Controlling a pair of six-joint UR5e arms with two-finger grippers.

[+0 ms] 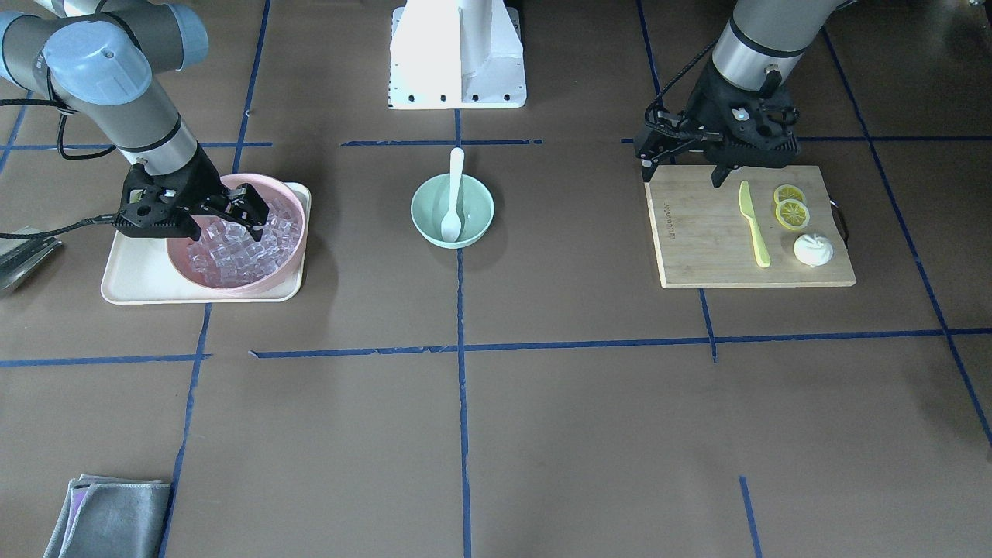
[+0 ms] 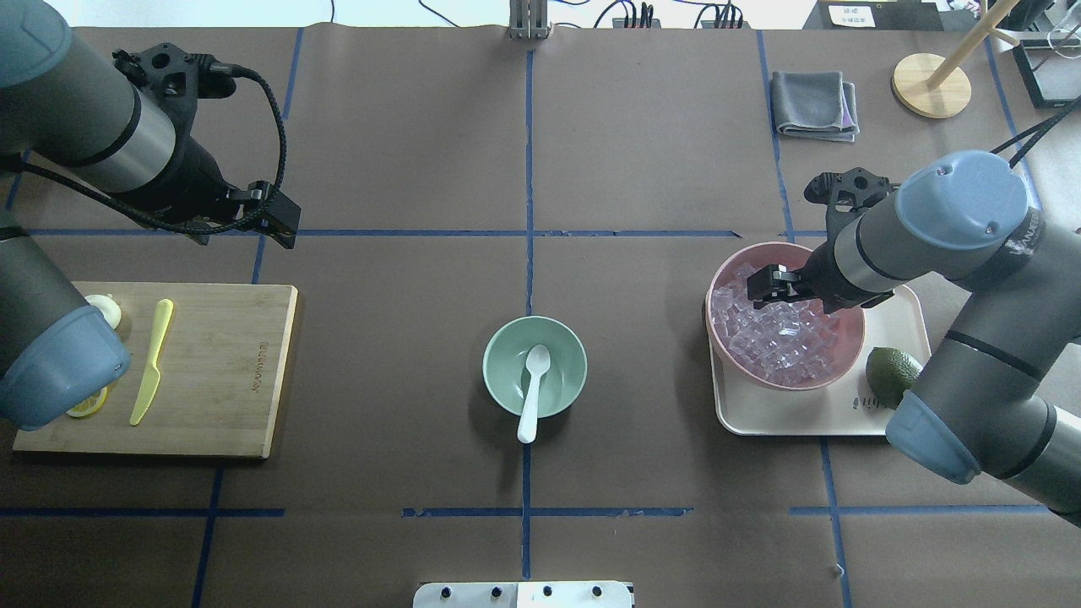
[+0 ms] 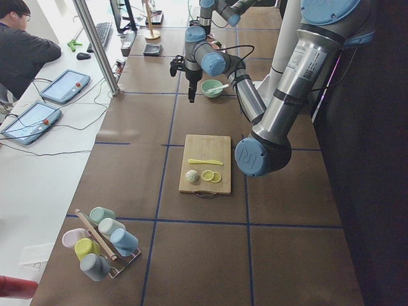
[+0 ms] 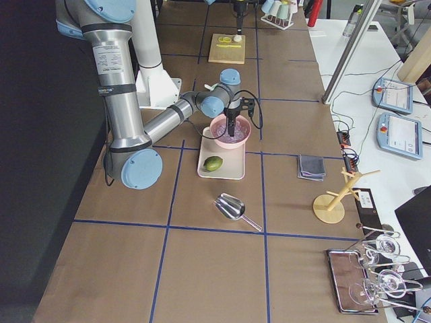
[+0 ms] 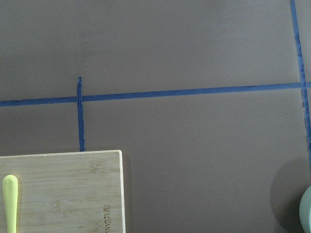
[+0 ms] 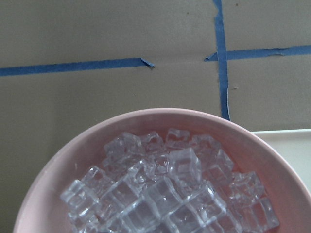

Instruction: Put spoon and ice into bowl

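At bench centre, spoon (image 2: 534, 393) scoop-down inside bowl (image 2: 507, 371), handle over the rim. Ice (image 6: 170, 194) heaped in pink bowl (image 6: 87, 145) on tray (image 2: 785, 418); right tool (image 1: 252, 213) spread, tips down at the cubes, unseen from its own wrist camera. Left tool (image 1: 680, 167) released, empty, near cutting board (image 1: 697, 232). Green fruit (image 2: 891, 371) hidden from the front, plain from overhead.

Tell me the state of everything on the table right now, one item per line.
spoon: scoop in the mint-green bowl, handle over the rim
mint-green bowl: upright, no ice in it
pink bowl: on the tray, full of ice
right hand: tips down in the ice, wide open
left hand: open, empty
yellow-green knife: flat on the cutting board
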